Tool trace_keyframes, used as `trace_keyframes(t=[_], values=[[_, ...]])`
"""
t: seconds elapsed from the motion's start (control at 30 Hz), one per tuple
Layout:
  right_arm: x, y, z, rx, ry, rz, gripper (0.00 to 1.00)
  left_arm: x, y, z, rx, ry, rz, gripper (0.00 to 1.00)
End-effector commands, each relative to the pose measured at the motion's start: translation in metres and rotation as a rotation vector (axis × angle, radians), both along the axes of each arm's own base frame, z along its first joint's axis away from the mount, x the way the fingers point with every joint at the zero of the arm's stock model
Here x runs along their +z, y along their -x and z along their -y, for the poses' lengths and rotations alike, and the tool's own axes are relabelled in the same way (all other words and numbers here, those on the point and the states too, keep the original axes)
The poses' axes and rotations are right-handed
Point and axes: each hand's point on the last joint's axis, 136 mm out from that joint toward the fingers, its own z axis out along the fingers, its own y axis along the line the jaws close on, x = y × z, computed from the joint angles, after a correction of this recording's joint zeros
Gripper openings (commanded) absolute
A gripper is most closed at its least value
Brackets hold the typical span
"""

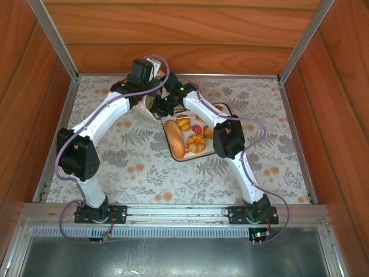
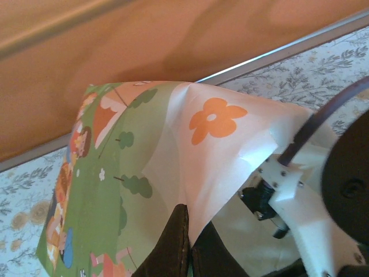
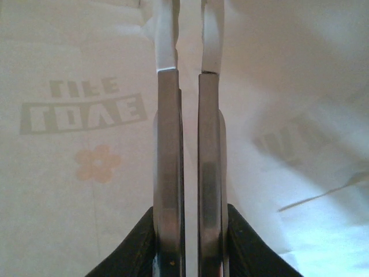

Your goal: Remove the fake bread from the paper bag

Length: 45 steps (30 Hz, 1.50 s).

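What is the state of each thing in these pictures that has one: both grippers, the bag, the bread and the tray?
left gripper: shut on an edge of the bag.
right gripper: partly open, most likely holding the bag.
bag: creased, one edge pinched.
bread: several pieces lying in the tray, out of the bag.
tray: flat on the table, holding bread.

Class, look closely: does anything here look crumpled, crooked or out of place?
Yes. The paper bag is creased and buckled, its edge pinched in the shut left gripper. The bread lies on the tray.
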Motion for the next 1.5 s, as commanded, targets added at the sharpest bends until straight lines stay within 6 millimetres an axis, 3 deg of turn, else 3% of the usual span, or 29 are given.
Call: trace_keyframes(t=[0.0, 0.57, 1.07, 1.47], values=[[0.051, -0.001, 0.001, 0.016, -0.085, 0.095, 0.00, 0.008, -0.002, -0.006, 0.024, -0.027, 0.032, 0.00], [0.080, 0.019, 0.021, 0.020, -0.093, 0.149, 0.00, 0.005, -0.007, -0.015, 0.092, -0.043, 0.043, 0.00], [0.122, 0.072, 0.051, 0.060, -0.142, 0.173, 0.00, 0.004, -0.016, -0.026, 0.153, -0.057, 0.049, 0.00], [0.130, 0.109, 0.065, 0.118, -0.138, 0.155, 0.00, 0.010, -0.031, -0.035, 0.193, -0.027, 0.050, 0.00]])
